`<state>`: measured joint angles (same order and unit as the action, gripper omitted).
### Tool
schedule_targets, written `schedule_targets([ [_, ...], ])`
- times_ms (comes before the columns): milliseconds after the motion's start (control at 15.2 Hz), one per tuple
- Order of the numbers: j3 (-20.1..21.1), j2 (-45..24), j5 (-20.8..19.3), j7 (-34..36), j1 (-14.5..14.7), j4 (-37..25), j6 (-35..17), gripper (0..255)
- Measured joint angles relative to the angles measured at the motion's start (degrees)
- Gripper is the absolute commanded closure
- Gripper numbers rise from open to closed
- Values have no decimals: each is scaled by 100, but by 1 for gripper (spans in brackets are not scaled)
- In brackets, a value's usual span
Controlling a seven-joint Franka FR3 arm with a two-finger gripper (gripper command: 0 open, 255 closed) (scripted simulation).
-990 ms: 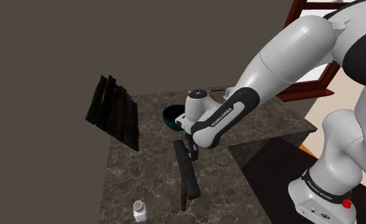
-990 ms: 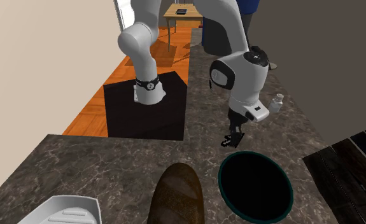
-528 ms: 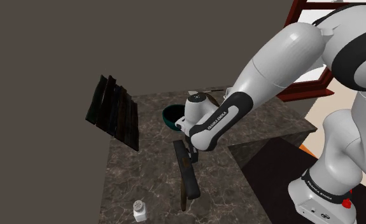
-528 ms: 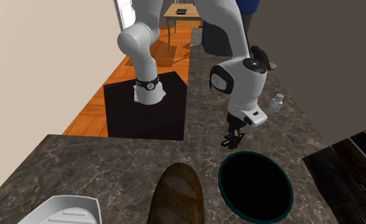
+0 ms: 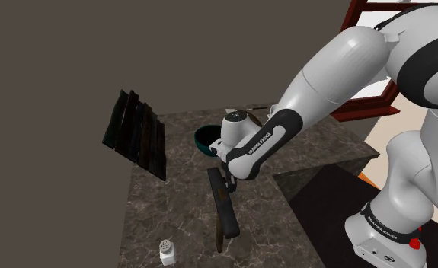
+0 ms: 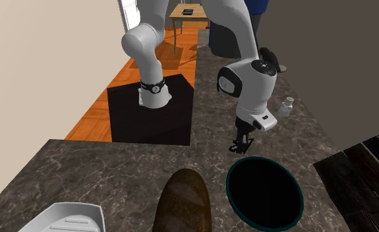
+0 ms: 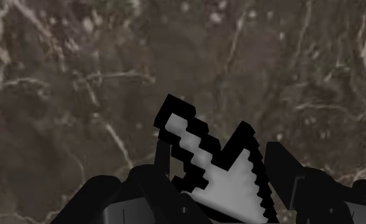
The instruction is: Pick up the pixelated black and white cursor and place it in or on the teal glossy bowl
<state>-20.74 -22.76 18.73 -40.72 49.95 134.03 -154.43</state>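
The black gripper [image 7: 216, 167] has its 2 fingers squeezed on the wide end of the black and white cursor [image 7: 194, 143], just over the brown marble counter [image 6: 115, 171]. The teal bowl [image 6: 229, 188] sits just beside it. I think the cursor is thin, light and hard. Its bumpy edges could slip, so the wide end seems the best place to hold.

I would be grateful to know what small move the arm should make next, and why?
Probably a short lift straight up. The jaws appear shut on the cursor, one on each side, low over the marble counter. The bowl sits close beside them, so height seems needed to clear its rim before moving sideways.
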Motion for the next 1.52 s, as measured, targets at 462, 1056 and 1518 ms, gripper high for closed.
schedule_targets([
  [462,-16,27,-23,14,17,11,21,255],
  [1056,-388,680,-568,413,309,124,530,255],
  [1518,-612,1205,-1030,728,455,116,1001,255],
])
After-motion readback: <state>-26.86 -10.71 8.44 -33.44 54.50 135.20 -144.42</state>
